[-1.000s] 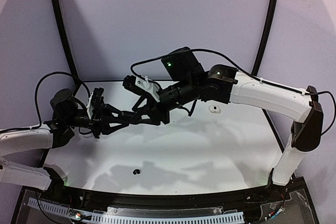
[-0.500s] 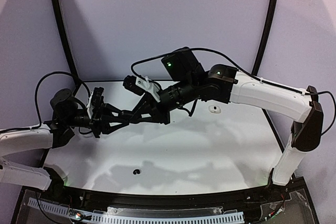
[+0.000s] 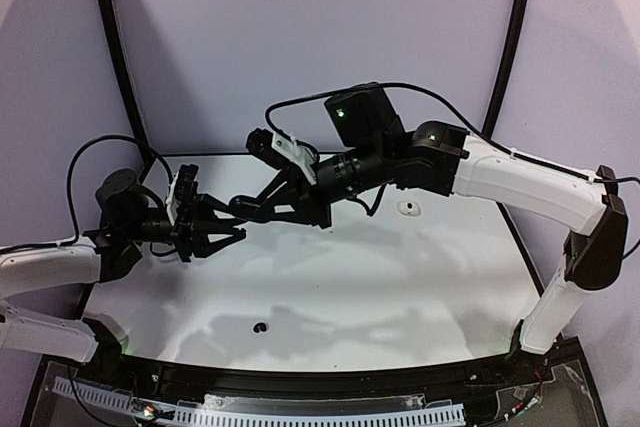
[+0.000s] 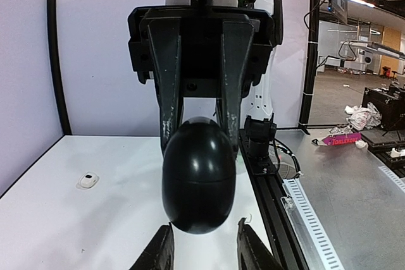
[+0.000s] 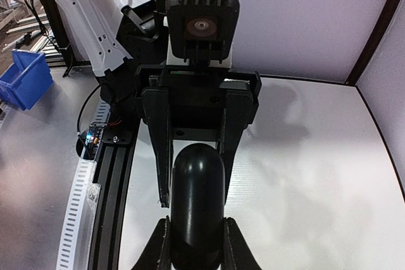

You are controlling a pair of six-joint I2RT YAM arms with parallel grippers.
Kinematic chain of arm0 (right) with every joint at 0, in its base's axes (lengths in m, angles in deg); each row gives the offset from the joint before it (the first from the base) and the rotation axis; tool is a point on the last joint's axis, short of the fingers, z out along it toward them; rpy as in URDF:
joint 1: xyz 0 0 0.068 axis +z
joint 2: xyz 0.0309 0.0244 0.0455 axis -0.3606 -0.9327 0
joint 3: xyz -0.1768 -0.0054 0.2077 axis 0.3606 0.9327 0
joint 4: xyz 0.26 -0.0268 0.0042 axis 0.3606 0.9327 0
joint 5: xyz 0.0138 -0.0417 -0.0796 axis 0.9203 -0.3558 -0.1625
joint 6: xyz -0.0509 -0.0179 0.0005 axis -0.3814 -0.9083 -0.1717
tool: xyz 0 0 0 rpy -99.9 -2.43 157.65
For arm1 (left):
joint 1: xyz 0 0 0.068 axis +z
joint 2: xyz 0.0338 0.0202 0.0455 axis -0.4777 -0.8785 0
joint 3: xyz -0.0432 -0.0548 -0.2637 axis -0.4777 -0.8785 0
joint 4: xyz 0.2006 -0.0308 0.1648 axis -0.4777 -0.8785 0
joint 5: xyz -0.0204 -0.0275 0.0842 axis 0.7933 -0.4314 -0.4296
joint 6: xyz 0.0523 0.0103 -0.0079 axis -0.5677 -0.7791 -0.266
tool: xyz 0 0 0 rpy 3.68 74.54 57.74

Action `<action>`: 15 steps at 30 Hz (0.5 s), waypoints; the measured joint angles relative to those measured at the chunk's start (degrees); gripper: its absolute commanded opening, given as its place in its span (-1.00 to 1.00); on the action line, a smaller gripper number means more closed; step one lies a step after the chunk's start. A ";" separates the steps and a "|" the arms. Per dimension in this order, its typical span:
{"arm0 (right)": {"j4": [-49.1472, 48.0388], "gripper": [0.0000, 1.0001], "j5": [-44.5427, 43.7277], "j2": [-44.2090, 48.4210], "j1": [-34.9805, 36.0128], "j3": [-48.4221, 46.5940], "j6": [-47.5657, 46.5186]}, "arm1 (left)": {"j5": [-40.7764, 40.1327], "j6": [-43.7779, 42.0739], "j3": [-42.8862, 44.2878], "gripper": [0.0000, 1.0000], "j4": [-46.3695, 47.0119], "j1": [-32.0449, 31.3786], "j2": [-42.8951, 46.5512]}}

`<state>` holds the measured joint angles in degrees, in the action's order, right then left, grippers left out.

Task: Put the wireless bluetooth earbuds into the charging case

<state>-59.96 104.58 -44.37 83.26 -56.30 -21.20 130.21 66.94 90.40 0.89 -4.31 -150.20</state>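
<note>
Jaws, right: my right gripper [image 5: 195, 222] is clamped on the charging case [image 4: 197, 175], one finger pressed to each flank, holding it up in the air above the table [image 3: 400, 287].
Jaws, left: my left gripper [image 4: 204, 226] stands apart, pointed nose to nose at the right one. Its two fingertips [image 4: 166, 245] straddle the free end of the case. I cannot tell whether they touch it.
Case, look: glossy black and egg-shaped from the left wrist camera. From the right wrist camera it looks like a smooth, rounded capsule. Light reflects off its shell. I cannot tell whether its lid is open or closed.
Case, place: it sits between my right fingers with its rounded end sticking out past their tips toward the left jaws.
White earbud [image 3: 407, 208]: a tiny pale piece with a dark spot, lying on the table below my right forearm. It is behind the right jaws and well apart from both pairs.
Black earbud [image 3: 261, 327]: a tiny dark roundish speck on the table, below the jaws and nearer my bases. It is well apart from the case.
Other earbuds: I can make out none beyond these two.
</note>
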 measured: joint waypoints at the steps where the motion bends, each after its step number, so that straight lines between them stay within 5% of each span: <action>1: 0.04 -1.00 0.04 0.00 0.00 0.00 0.00 | -0.04 0.00 0.00 -0.27 0.00 0.00 0.00; 15: 0.66 -1.00 0.31 -1.36 0.00 -1.36 -0.28 | -0.81 3.67 1.01 -0.32 2.56 0.00 -0.02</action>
<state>-59.30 104.89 -45.73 83.26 -57.66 -21.48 129.40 70.61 91.41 3.45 -4.31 -150.22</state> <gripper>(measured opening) 0.183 0.362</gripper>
